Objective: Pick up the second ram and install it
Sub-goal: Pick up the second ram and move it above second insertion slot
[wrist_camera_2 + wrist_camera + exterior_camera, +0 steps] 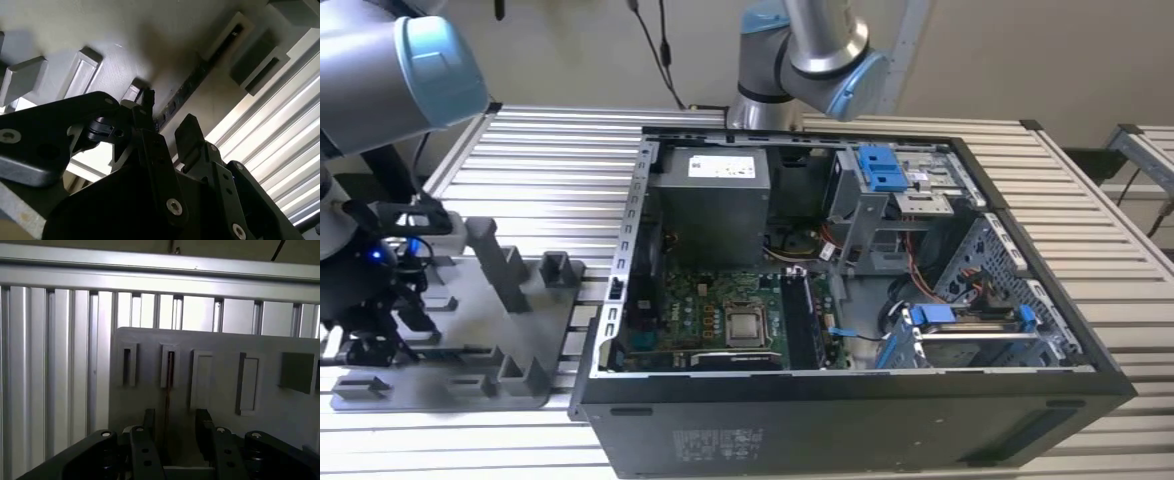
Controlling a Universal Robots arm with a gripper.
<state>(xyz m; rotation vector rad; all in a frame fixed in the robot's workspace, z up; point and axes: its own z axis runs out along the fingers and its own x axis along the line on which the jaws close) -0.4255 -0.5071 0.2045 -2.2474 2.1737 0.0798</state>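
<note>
Two fingers [149, 422] of the gripper [175, 417] stand apart, one on each side of the second ram [167, 390]. The first wrist view shows a gap on both sides. The second ram stands on edge in a slot of the grey tray [220, 350]; the second wrist view shows its row of dark chips. The tray lies on the slatted table [534, 130] at the exterior view's left, just beside the open computer case [854, 410], with the gripper low over the tray.
</note>
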